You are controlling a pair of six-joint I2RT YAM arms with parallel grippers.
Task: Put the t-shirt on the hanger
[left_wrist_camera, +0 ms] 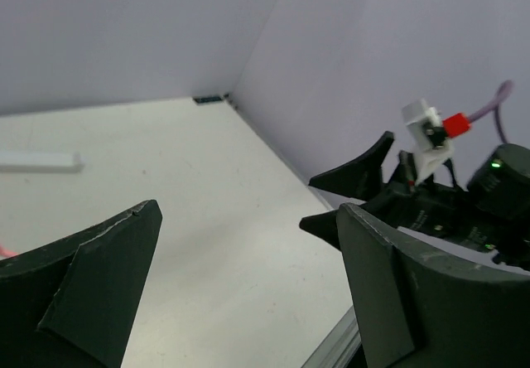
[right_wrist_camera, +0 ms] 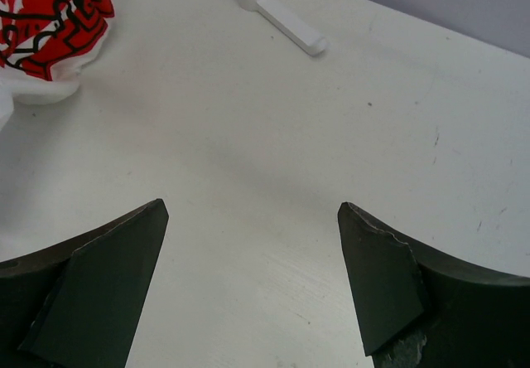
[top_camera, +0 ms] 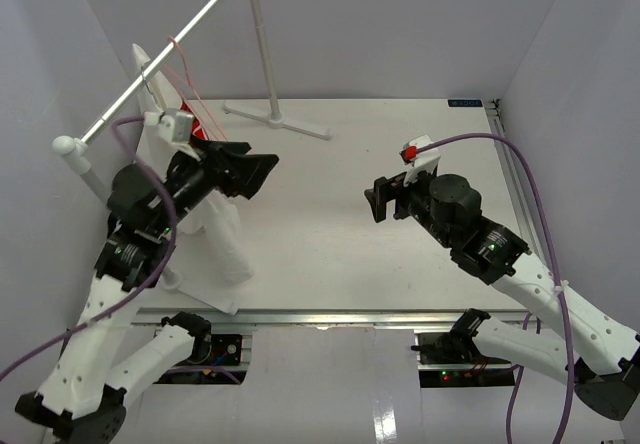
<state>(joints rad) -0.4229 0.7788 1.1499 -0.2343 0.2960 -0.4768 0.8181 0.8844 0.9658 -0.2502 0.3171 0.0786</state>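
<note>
**A:** Left gripper (top_camera: 258,176): jaws wide apart, empty, just beside the white cloth t-shirt (top_camera: 228,249). The shirt hangs at the left of the white counter (top_camera: 330,254), under the grey rail (top_camera: 160,54). Right gripper (top_camera: 372,202): jaws apart, empty, over bare counter.

**B:** And the pale beige triangular hanger?

**A:** Can't make it out. Check both shoulders sit evenly before you withdraw. The white script on the red chest patch (right_wrist_camera: 50,12) is cut off; it looks like "Coca-Cola".

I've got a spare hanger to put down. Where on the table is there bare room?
Bare table lies in the middle, between the left gripper and the right gripper, and at the far right, past the rack foot. The left side is crowded: the t-shirt hangs there under the rail.
</note>
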